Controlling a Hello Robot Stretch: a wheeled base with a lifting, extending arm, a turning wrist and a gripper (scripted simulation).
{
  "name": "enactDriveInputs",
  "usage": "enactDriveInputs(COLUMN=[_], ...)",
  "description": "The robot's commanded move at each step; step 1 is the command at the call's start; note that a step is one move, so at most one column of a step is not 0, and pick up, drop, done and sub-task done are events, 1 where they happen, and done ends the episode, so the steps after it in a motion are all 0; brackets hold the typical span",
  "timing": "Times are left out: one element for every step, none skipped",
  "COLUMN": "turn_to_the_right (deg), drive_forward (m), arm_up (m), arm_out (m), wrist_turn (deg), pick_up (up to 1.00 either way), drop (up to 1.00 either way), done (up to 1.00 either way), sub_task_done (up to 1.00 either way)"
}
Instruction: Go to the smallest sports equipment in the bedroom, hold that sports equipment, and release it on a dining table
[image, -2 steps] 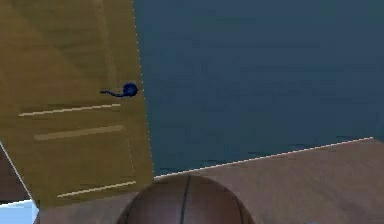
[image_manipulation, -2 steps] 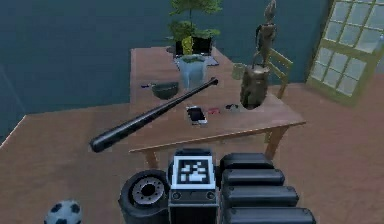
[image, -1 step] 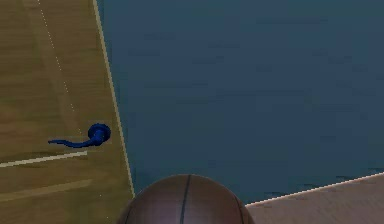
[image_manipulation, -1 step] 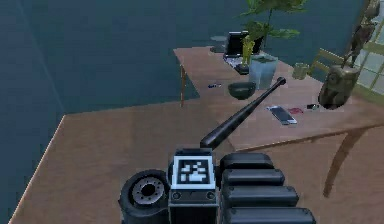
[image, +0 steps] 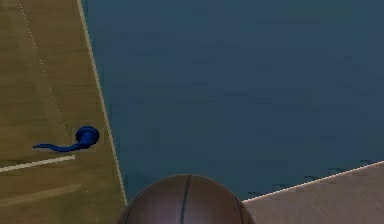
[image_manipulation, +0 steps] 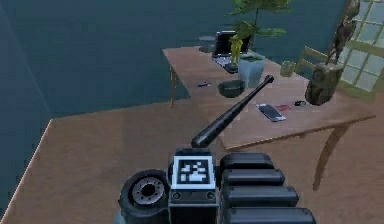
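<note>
In the forward view you see a brown basketball with dark seams at the bottom edge, close in front of the robot. It sits against a dark blue wall. To the left of it, on the yellowish wooden door, is a small blue round door handle with a thin lever, well apart from the ball.

In the arm side view you find a dark slim baseball bat. Its thick end is just above the white square marker of the dark arm. Its thin handle reaches up to the brown wooden table, near a pale blue pot. Possibly the bat rests on something, but I cannot tell if it lies, leans or hangs.

The gripper shows as a dark round body left of the marker, at the bottom of the picture. You cannot make out its far end here, so I cannot tell whether it holds anything.

On the table also stand a green leafy plant and a small flat phone.
</note>
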Motion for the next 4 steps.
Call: enactDriveInputs(turn_to_the_right=[0.0, 45.0, 33.0, 0.0], drive_forward=[0.55, 0.0, 0.0, 0.45], arm_up=[0.0, 0.0, 0.0, 0.0], arm_out=[0.0, 0.0, 0.0, 0.0], wrist_turn=[0.0, 0.0, 0.0, 0.0], pick_up=[0.0, 0.0, 0.0, 0.0], drop=[0.0, 0.0, 0.0, 0.0], done=[0.0, 0.0, 0.0, 0.0], sub_task_done=[0.0, 0.0, 0.0, 0.0])
